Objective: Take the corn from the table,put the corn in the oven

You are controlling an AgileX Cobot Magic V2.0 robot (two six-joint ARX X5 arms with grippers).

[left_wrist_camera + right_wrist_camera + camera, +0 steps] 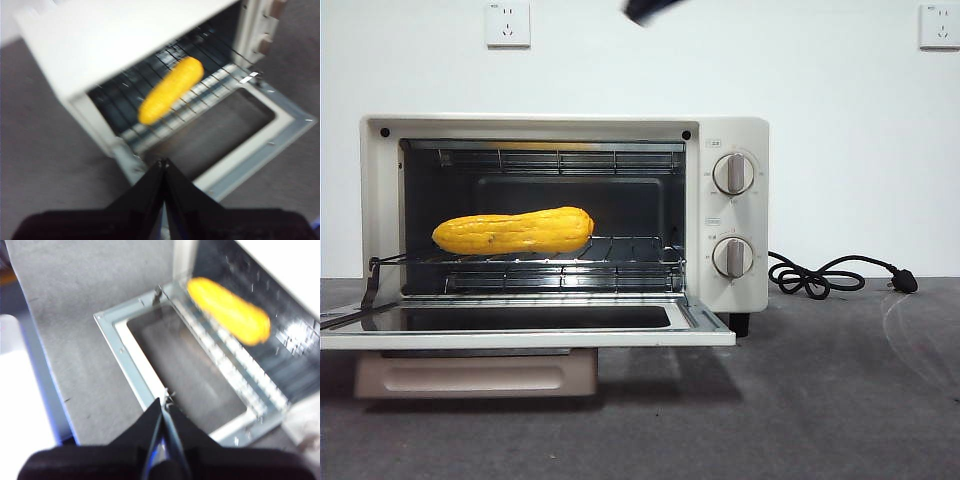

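The yellow-orange corn (513,231) lies on the wire rack inside the cream-white oven (725,130), toward its left side, with the door (700,330) folded down flat. Both wrist views look down on the corn (170,89) (229,310) from above. My left gripper (163,163) is shut and empty, hovering above the open door's front. My right gripper (164,402) is also shut and empty, above the door's edge. In the front view only one black tip (650,9) shows at the top edge.
The oven's black cord and plug (840,275) lie on the dark grey table (840,400) to the right. Two wall sockets (507,24) sit high on the white wall. The beige door handle (475,375) hangs below the open door.
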